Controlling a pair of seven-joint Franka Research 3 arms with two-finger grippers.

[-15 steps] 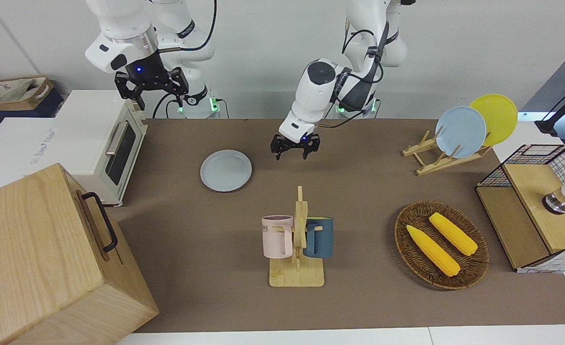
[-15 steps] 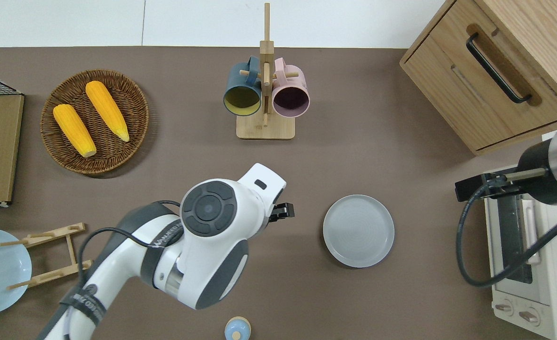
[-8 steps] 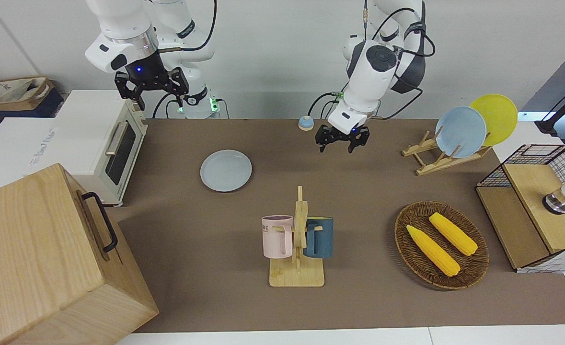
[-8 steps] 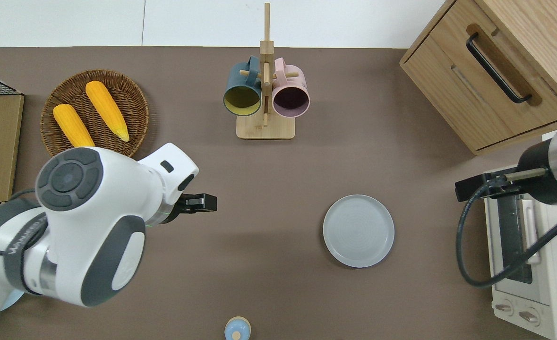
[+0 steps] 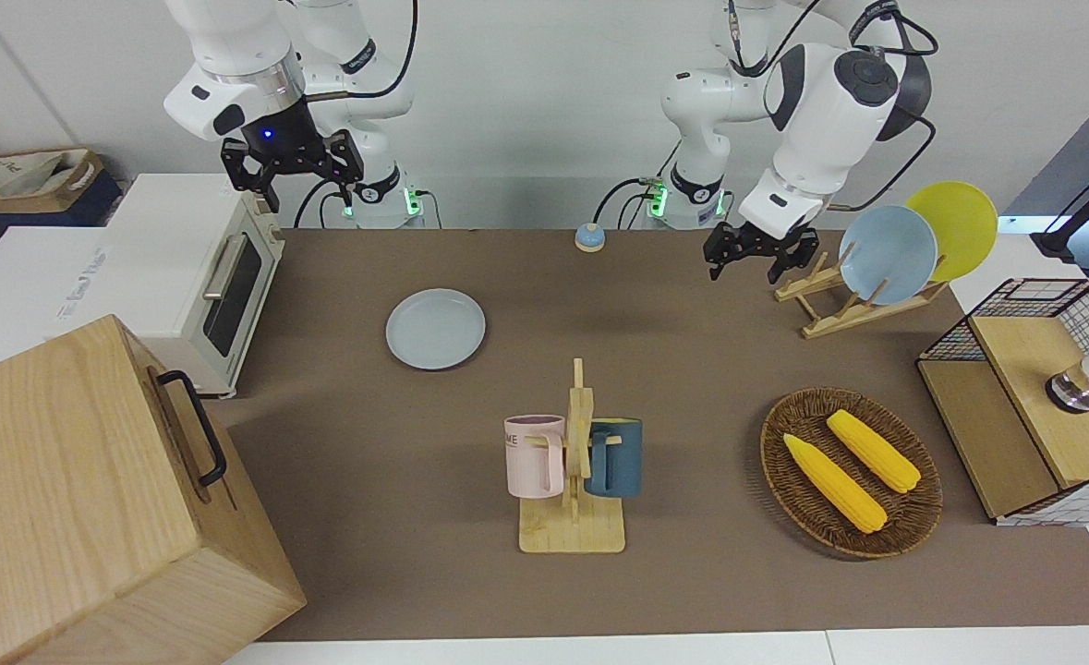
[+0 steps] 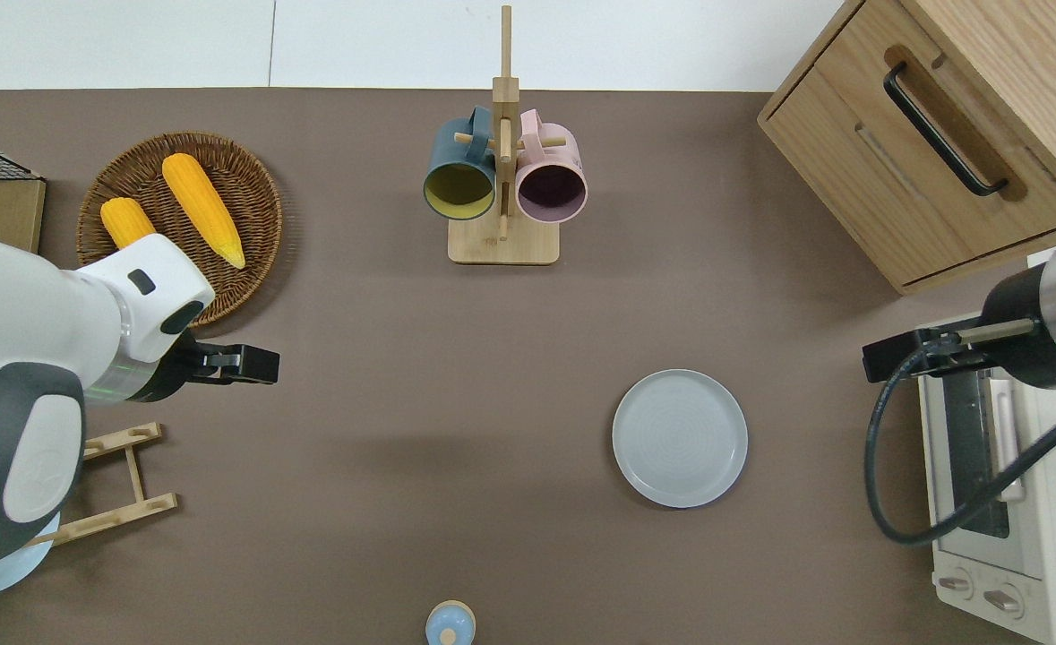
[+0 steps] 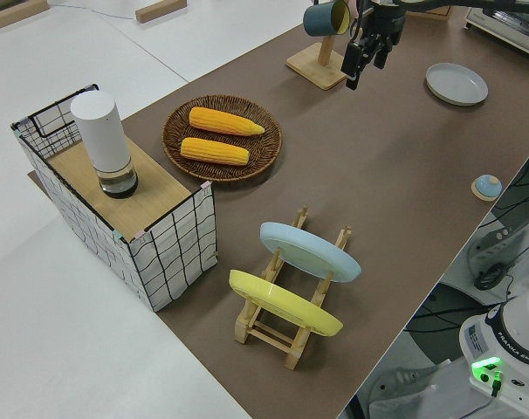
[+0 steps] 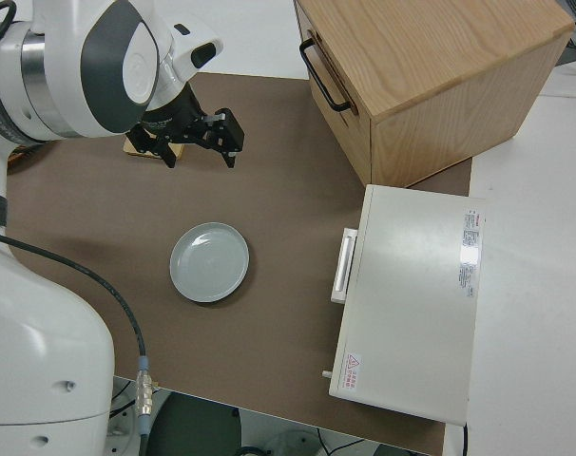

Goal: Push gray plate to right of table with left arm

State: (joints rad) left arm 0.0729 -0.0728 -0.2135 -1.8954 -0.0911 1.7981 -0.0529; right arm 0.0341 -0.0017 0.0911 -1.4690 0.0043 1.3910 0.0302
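**Operator:** Where is the gray plate?

**Spotter:** You'll find the gray plate (image 5: pixel 435 329) lying flat on the desk (image 5: pixel 692 582), in the half toward the right arm's end and closer to the robots' edge than to the opposite edge. Nothing touches it. The toaster oven (image 5: pixel 184 268) stands at that end, near it but apart.

**Operator:** And the left arm?

**Spotter:** Your left arm (image 5: pixel 821 102) is well apart from the plate. It hangs over bare desk toward its own end, between the wicker basket (image 5: pixel 784 499) and the wooden plate rack (image 5: pixel 826 300). Its jaws are spread and hold nothing. The right arm (image 5: pixel 230 65) is parked, with its jaws spread too.

**Operator:** So which step is this?

**Spotter:** I'd judge one of two. Either the push is finished, since the plate already sits toward the right arm's end, or it hasn't started (these views alone can't settle which).

**Operator:** What if it needs more travel?

**Spotter:** You'd bring the jaws low to the desk beside the plate rim, on the side toward the left arm's end. Then sweep toward the oven. Keep the push through the plate's middle so it slides rather than spins, and stop short of the oven.
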